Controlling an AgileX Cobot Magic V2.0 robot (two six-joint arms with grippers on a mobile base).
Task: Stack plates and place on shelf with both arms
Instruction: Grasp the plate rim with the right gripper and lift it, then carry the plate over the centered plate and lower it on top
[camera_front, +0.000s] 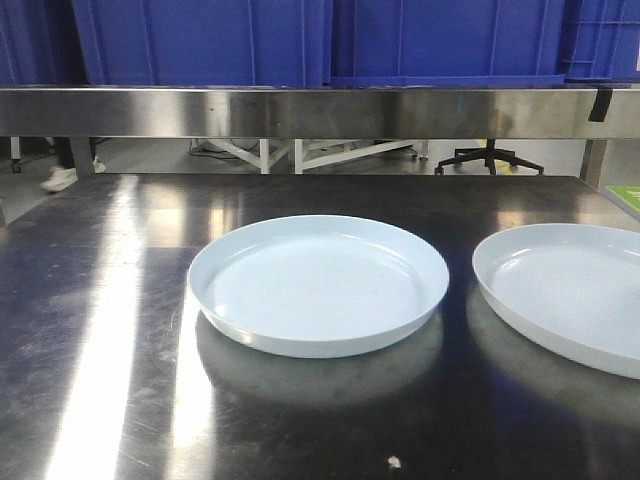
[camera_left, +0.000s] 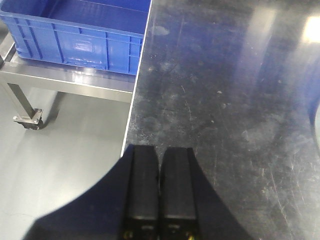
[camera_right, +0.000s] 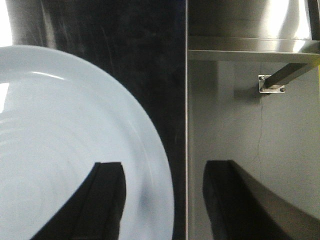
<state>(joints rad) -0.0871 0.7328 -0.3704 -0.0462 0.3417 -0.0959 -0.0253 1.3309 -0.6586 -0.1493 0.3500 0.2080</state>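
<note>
Two pale blue-white plates lie side by side on the dark steel tabletop (camera_front: 100, 300): one plate (camera_front: 318, 282) at the middle, the other plate (camera_front: 565, 290) at the right, cut by the frame edge. The shelf (camera_front: 300, 110), a brushed steel rail, runs across the back. Neither gripper shows in the front view. My left gripper (camera_left: 160, 152) is shut and empty above the table's left edge. My right gripper (camera_right: 162, 167) is open, one finger (camera_right: 107, 195) over the right plate (camera_right: 65, 150), the other finger (camera_right: 225, 200) past the table's right edge, straddling the plate's rim.
Blue crates (camera_front: 200, 40) stand on the shelf behind the table. Another blue crate (camera_left: 75, 35) sits on a wheeled steel frame (camera_left: 65, 82) left of the table. Grey floor (camera_right: 240, 130) and a steel shelf leg (camera_right: 280, 80) lie right of the table.
</note>
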